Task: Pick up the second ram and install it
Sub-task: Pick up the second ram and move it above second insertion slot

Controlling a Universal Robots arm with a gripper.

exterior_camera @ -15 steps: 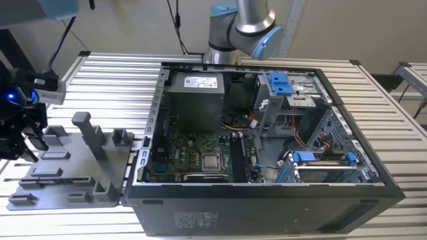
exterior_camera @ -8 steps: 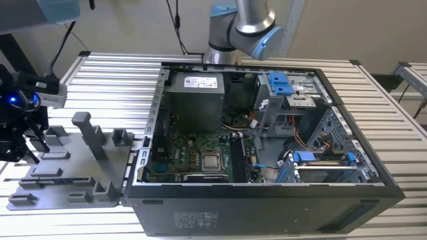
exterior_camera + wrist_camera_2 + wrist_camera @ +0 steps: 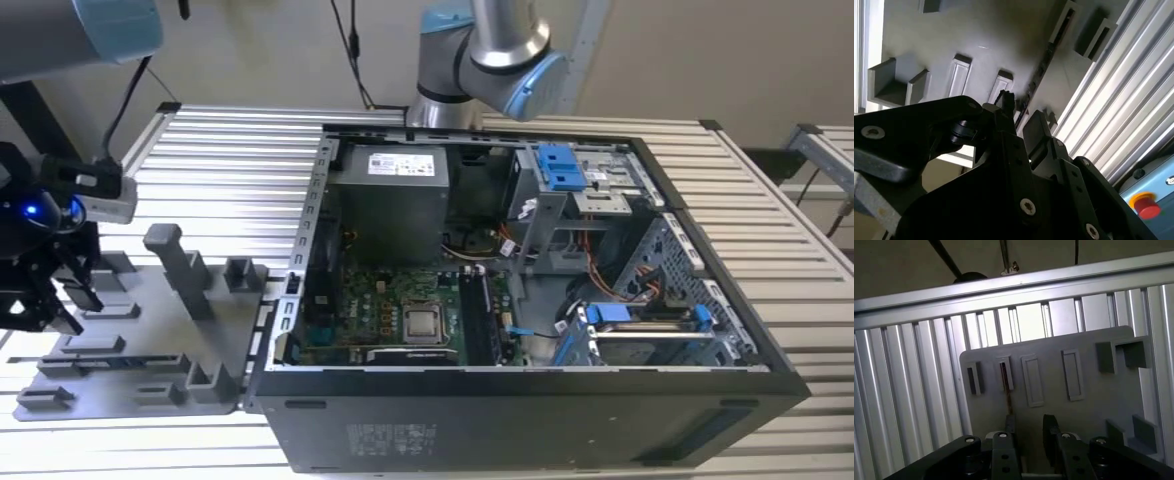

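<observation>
The second ram (image 3: 1007,392) stands on edge in a slot of the grey fixture plate (image 3: 1089,405), seen as a thin brownish strip. In the second wrist view the second ram (image 3: 1035,75) is a dark notched edge running across the fixture plate (image 3: 979,30). My gripper (image 3: 1029,421) hangs just above it, open, with one finger (image 3: 1010,424) in line with the stick and the other off to the side. Nothing is held. In the exterior view my gripper (image 3: 47,295) is over the fixture plate (image 3: 147,330) at the exterior view's left.
The open computer case (image 3: 534,400) lies to the exterior view's right of the fixture, with the motherboard (image 3: 387,310), processor (image 3: 424,324), power supply (image 3: 390,195) and blue drive brackets (image 3: 563,168) inside. Upright grey posts (image 3: 174,265) rise from the fixture. A slatted aluminium table (image 3: 227,140) carries everything.
</observation>
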